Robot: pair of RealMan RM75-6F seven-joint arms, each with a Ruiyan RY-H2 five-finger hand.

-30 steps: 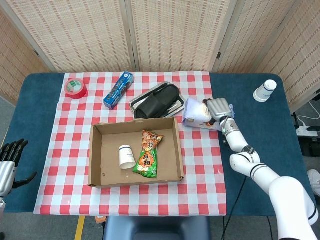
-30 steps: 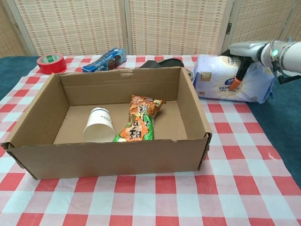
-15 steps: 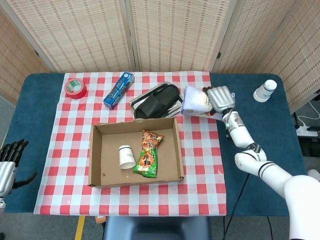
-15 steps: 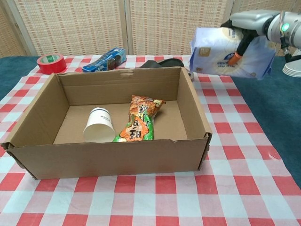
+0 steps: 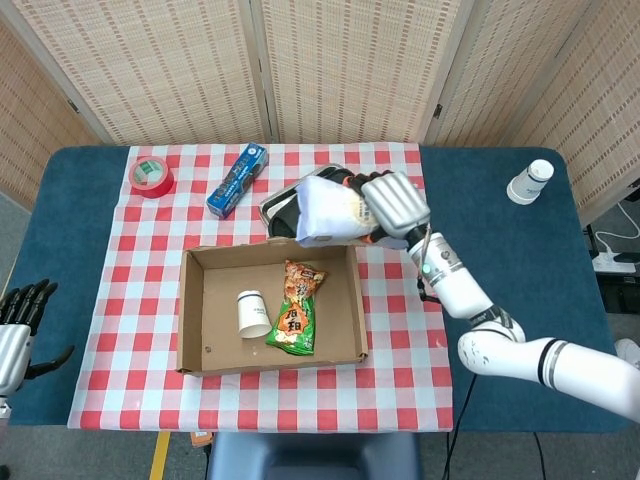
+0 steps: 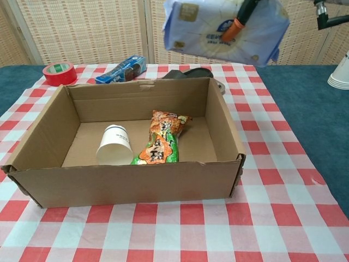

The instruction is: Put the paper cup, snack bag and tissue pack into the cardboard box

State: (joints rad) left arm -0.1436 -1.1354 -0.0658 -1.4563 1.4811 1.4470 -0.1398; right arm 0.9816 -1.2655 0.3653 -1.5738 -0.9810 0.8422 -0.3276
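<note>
Paper cup [image 5: 254,313] + snack bag [image 5: 296,308] in cardboard box [image 5: 195,310]; right hand [image 5: 392,207] holds tissue pack [image 5: 328,212] above rim, drop pending.

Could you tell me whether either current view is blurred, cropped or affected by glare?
Head view: evenly lit and sharp, no glare; the tissue pack in the right hand looks slightly soft. Chest view: the pack is cut off by the top edge, the cardboard box casts soft inner shadows.

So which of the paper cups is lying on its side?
The paper cup inside the cardboard box; the stacked cups on the blue cloth stand upright.
</note>
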